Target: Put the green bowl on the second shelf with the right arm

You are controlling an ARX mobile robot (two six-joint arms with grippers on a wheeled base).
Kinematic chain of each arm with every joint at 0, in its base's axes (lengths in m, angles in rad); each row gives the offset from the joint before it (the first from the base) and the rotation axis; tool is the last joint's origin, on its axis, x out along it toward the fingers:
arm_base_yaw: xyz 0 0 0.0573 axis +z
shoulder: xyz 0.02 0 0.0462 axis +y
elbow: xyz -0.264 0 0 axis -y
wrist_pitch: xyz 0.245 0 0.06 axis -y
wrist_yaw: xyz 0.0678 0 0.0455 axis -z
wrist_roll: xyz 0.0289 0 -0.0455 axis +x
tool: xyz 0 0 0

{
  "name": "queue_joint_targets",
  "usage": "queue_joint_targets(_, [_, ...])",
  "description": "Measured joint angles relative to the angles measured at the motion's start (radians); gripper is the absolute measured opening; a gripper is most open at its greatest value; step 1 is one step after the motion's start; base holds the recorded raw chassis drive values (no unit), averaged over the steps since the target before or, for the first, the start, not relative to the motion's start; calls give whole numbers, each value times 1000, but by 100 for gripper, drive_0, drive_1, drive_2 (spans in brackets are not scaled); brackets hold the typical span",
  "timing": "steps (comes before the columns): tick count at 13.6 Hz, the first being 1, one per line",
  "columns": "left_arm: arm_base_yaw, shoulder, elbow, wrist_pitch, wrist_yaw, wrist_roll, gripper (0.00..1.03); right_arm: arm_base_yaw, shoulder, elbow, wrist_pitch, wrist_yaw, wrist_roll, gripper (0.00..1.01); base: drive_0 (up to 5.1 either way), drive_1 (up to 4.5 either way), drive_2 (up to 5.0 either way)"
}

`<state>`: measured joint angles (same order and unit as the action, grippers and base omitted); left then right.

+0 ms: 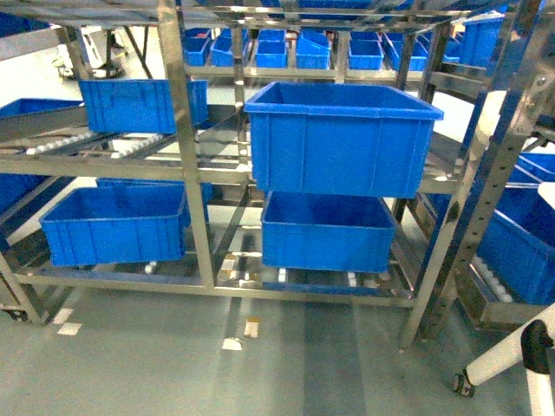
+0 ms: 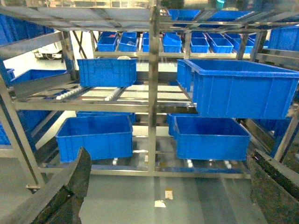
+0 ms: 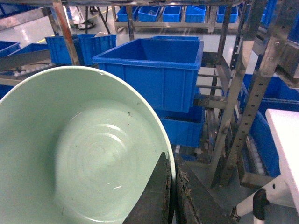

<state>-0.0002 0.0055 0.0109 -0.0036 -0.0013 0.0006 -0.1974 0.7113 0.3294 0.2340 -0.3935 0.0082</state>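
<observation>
The right gripper pinches the rim of the green bowl: in the right wrist view one dark finger lies inside the rim and the other outside, pressed together on the wall. The bowl fills the lower left of that view, its hollow facing the camera, held in the air in front of the metal shelf rack and apart from it. Beyond its rim sits a large blue crate on the rack's middle level, with another crate below. Neither arm appears in the head view. In the left wrist view the left gripper is spread wide, its dark fingers at either lower corner, holding nothing and pointed level at the rack.
</observation>
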Motion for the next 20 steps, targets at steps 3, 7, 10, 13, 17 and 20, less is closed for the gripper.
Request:
queue_joint_targets(3, [0, 0, 0, -1, 0, 0, 98, 0, 2, 0, -2, 0, 0, 2, -496, 250, 250])
queue_joint_targets(7, [0, 0, 0, 3, 0, 0, 98, 0, 0, 0, -1, 0, 0, 2, -377, 182, 182])
queue_joint_targets(10, [-1, 0, 0, -2, -3, 0, 98, 1, 0, 0, -1, -3, 0, 2, 0, 0, 0])
queue_joint_targets(13, [-1, 0, 0, -2, -1, 0, 98, 1, 1, 0, -3, -3, 0, 2, 19, 450, -411])
queue_joint_targets(17, [-1, 0, 0, 0, 0, 0, 98, 1, 1, 0, -2, -3, 0, 2, 29, 459, -402])
queue_joint_targets(20, [-1, 0, 0, -2, 0, 0, 98, 1, 0, -2, 1, -2, 0, 2, 21, 451, -409])
